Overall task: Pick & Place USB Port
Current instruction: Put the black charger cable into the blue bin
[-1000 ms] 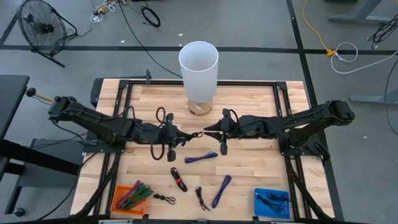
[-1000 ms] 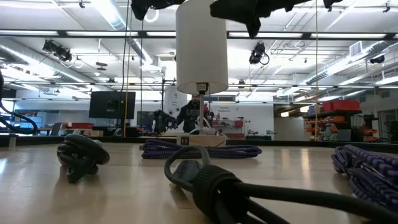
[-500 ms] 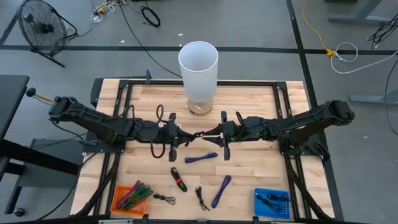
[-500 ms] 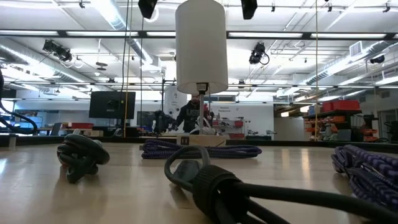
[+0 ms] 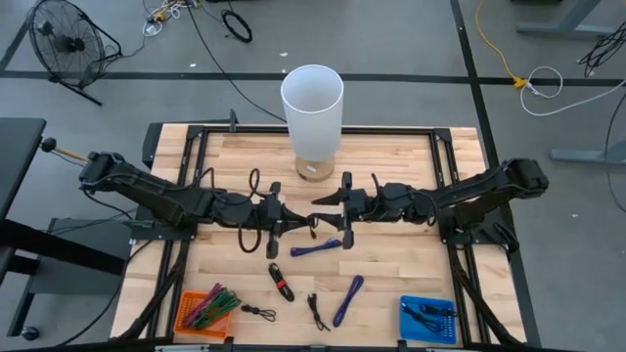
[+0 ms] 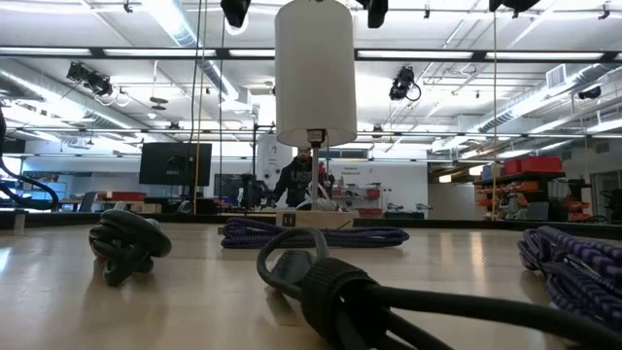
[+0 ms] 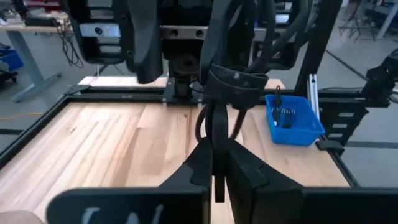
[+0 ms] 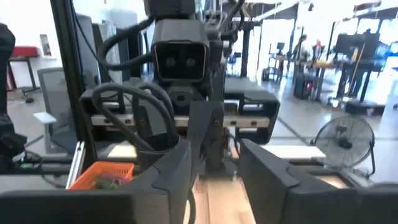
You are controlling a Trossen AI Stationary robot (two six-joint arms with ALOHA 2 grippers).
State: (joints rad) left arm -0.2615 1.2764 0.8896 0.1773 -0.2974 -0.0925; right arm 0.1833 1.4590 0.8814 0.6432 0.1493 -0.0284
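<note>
A black cable bundle (image 5: 315,223), tied round its middle, hangs in the air above the table's centre, between my two grippers. My left gripper (image 5: 296,217) reaches in level from the table's left and is shut on the bundle. My right gripper (image 5: 319,200) faces it from the right. In the right wrist view it (image 8: 211,174) is open, with its fingers on either side of my left gripper's tip. Whether the right gripper touches the cable cannot be told. A tall white cylinder (image 5: 312,98) stands on a round base at the far middle of the table. My left gripper pinches a single black strand (image 7: 215,155) of the cable between its two fingers, coming level from the table's left. The strand runs along the gap between the fingers. The tied coil (image 7: 231,81) sits beyond the fingertips, lifted clear of the table.
Purple cables (image 5: 316,247) (image 5: 348,298) and small black cable bundles (image 5: 281,281) (image 5: 316,311) lie on the near half of the table. An orange bin (image 5: 207,311) sits at the near left corner and a blue bin (image 5: 428,319) at the near right. Bare wood lies left and right of the cylinder.
My right gripper rose a little and opened wider. Half a second ago the cable stretched level between the two grippers. Now it droops just below their tips.
</note>
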